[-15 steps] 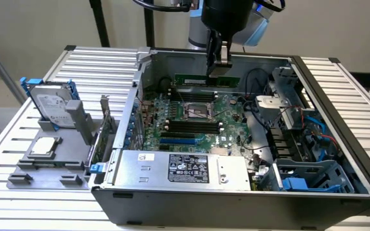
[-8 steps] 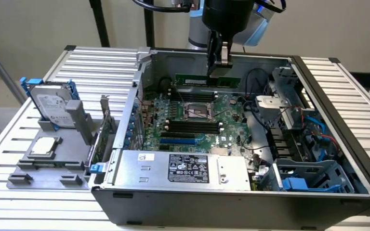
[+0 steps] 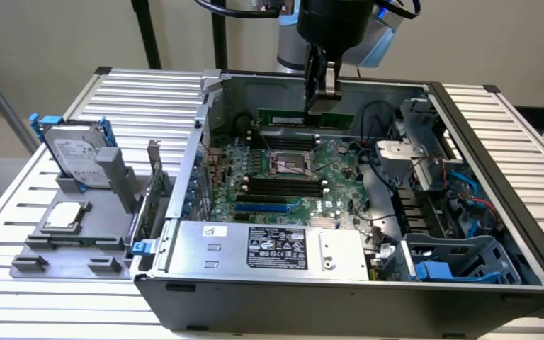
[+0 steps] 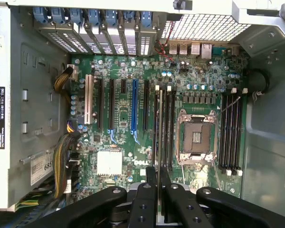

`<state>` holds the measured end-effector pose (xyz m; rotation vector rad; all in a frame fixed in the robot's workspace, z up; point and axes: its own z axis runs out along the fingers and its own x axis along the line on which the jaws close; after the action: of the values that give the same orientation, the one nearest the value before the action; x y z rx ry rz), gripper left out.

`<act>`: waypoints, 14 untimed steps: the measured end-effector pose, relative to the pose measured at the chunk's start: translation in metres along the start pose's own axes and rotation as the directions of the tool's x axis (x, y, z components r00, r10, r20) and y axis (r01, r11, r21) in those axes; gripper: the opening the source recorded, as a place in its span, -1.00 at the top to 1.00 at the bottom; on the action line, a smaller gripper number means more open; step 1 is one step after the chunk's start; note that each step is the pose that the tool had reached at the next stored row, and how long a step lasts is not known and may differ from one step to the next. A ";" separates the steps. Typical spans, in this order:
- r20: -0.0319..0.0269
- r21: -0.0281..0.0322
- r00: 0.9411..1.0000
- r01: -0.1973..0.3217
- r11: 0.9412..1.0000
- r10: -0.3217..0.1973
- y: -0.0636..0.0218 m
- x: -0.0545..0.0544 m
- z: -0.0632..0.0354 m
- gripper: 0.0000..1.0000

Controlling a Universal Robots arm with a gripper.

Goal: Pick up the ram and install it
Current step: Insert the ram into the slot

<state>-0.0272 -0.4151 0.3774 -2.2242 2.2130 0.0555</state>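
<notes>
An opened computer case (image 3: 348, 304) lies on its side on a slatted metal desk (image 3: 149, 92), so the motherboard (image 3: 282, 188) faces up. The arm reaches down into the far half of the case. Its end effector (image 3: 321, 105) is nearly pressed together, pinching the ram (image 3: 291, 117) by its upper long edge. In the exterior view the ram is a green stick hanging level, with its length running across the case just in front of the back wall, over the far side of the board beyond the processor socket (image 3: 291, 164). In the wrist view the end effector (image 4: 156, 190) holds the ram (image 4: 158, 137) edge-on, so it appears as a thin dark line. That line runs along the bank of black memory slots (image 4: 168, 128) beside the socket (image 4: 195, 137). It is not yet in a slot but still above the board. A second bank of slots (image 4: 230, 133) lies on the other side of the socket, and a blue expansion slot (image 4: 134, 109) stands further off. A power supply (image 3: 253, 248) fills the near corner of the case. Outside the case, on the exterior view's left, a hard drive (image 3: 76, 152) leans in a grey holder (image 3: 74, 248).
</notes>
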 end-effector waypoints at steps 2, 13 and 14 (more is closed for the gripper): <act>0.000 0.000 1.000 0.000 1.000 0.000 0.0000 0.000 0.0016 0.73; 0.000 -0.002 1.000 0.000 1.000 0.000 0.0103 0.000 0.0209 0.73; 0.000 -0.002 1.000 0.000 1.000 0.000 0.0103 0.000 0.0228 0.73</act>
<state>-0.0380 -0.4145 0.3549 -2.2249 2.2140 0.0577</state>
